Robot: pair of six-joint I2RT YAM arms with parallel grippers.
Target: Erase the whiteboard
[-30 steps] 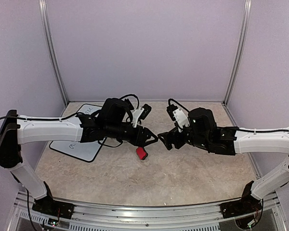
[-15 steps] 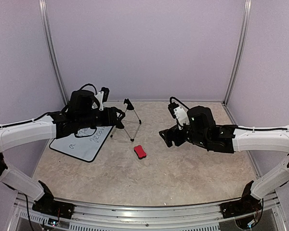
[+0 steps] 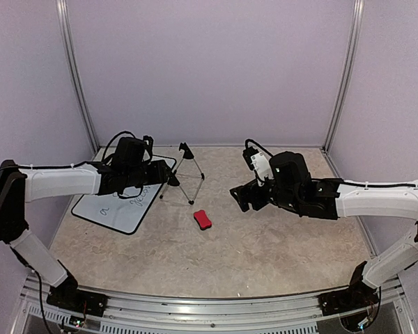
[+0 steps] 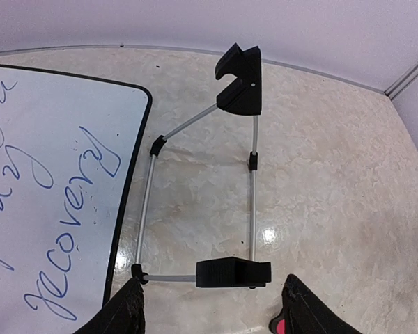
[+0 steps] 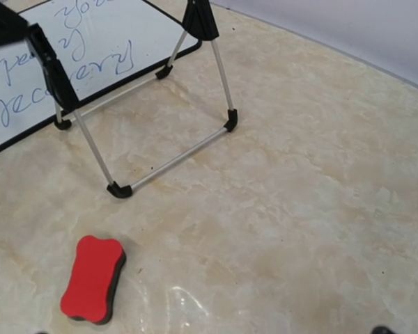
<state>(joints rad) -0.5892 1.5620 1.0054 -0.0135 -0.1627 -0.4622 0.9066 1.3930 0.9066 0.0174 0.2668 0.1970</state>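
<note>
- Starting from the whiteboard (image 3: 118,212): it lies flat at the far left of the marble-patterned tabletop (image 3: 279,250). Blue handwriting runs across it, so I judge the wiping not yet begun.
- Flat on the table suits the job, since I can press down on it without it tipping.
- A folding metal easel stand (image 4: 240,83) stands upright just beside the board's right rim with nothing propped on it. Two of its feet sit close against the rim, but I cannot tell whether they touch.
- The red eraser (image 5: 92,280) lies flat on bare table between the two arms, well apart from the board and held by nobody.
- My left gripper (image 4: 212,316) hovers low over the stand's near crossbar, fingers partly spread and nothing between them.
- My right gripper (image 3: 238,199) hangs over the middle of the table, angled towards the eraser, jaws spread wide and empty. I read it as the better placed to pick the eraser up.
- The stand sits between the eraser and the writing, so I expect to have to carry the eraser around it.
</note>
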